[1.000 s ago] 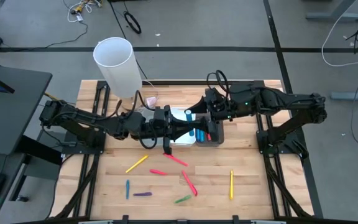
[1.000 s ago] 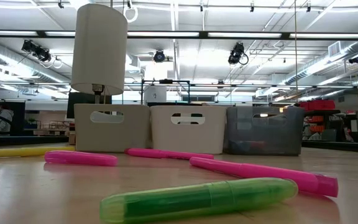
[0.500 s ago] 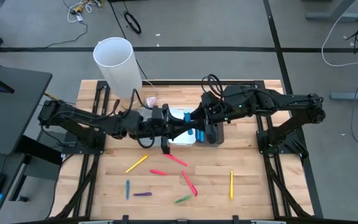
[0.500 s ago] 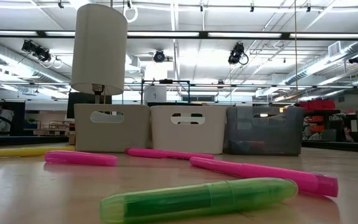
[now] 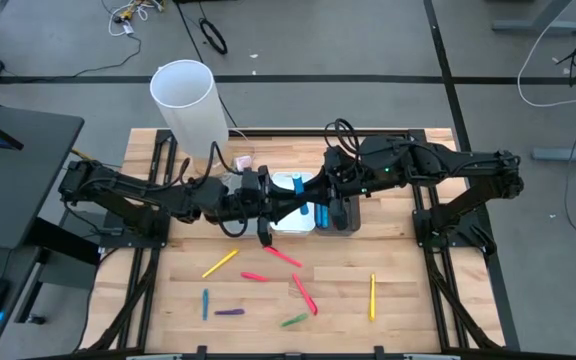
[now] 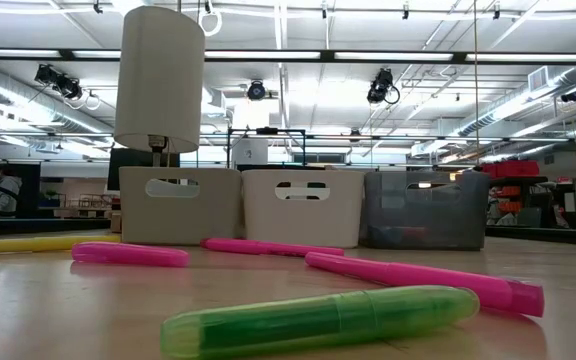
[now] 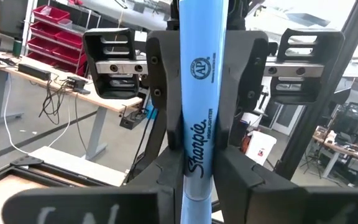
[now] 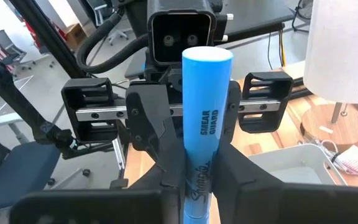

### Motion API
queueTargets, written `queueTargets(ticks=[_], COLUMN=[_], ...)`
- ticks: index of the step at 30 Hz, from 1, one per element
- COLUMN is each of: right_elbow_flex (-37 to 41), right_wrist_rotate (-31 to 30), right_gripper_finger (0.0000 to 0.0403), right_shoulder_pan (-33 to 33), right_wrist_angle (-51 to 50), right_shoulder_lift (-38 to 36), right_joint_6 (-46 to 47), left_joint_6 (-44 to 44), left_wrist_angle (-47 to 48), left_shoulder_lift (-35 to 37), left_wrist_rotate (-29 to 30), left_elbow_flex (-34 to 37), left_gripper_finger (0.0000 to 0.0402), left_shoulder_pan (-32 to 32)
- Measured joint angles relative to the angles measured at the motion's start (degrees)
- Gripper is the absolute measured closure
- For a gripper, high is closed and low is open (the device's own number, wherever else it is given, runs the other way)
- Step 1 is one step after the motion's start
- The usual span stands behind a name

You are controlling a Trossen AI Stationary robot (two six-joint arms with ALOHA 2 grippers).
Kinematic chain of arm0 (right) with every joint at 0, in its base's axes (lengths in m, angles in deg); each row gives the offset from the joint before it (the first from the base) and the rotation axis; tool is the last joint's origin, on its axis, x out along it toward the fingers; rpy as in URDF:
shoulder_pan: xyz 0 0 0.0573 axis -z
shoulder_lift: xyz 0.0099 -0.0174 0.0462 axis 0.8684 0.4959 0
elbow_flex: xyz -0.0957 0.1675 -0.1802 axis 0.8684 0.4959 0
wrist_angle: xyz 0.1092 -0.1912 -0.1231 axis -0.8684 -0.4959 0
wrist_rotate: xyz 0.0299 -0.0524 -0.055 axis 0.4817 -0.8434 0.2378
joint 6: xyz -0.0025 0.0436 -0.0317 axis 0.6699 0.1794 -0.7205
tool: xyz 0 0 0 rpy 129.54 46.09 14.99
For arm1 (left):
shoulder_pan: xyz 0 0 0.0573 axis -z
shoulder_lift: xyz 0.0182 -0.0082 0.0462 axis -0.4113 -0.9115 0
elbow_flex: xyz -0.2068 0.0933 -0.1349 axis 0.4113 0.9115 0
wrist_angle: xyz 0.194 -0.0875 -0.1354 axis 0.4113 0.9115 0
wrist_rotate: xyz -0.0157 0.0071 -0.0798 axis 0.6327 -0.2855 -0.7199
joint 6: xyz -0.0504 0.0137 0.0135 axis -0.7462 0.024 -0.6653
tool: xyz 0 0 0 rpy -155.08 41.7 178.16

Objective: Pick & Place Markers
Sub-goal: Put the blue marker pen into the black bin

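Meeting above the white bin, the left claw and right claw both clamp one blue marker, apparently mid-handover. Other markers lie scattered on the bench.

Light is bright and even, coming from long ceiling strip lights in the low view. Seen from above, the pale wooden counter carries only soft, short shadows under the arms. At counter height the wood shows a mild sheen, and the nearest green highlighter marker looks slightly soft. In the wrist views the blue Sharpie marker is sharp; the room behind seems a little washed out.
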Motion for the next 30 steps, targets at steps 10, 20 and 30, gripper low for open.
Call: queueTargets(ticks=[10,20,30], right_elbow_flex=[-0.01,-0.11,-0.11], right_wrist_rotate=[0.37,-5.31,-13.93], right_gripper_finger=[0.0358,0.0358,0.0358], right_shoulder_pan=[0.0,-0.5,-0.7], right_wrist_angle=[-0.16,-7.85,-24.98], right_shoulder_lift=[0.0,-2.51,-4.95], right_joint_6=[1.07,5.26,24.77], left_joint_6=[-1.94,1.92,1.77], left_wrist_angle=[0.44,0.77,1.64], left_shoulder_lift=[-0.07,0.98,1.01], left_wrist_rotate=[-0.92,-0.12,1.8], left_elbow_flex=[0.02,0.11,0.11], left_gripper_finger=[0.0266,0.0226,0.0225], left_shoulder_pan=[-0.14,-0.15,-0.14])
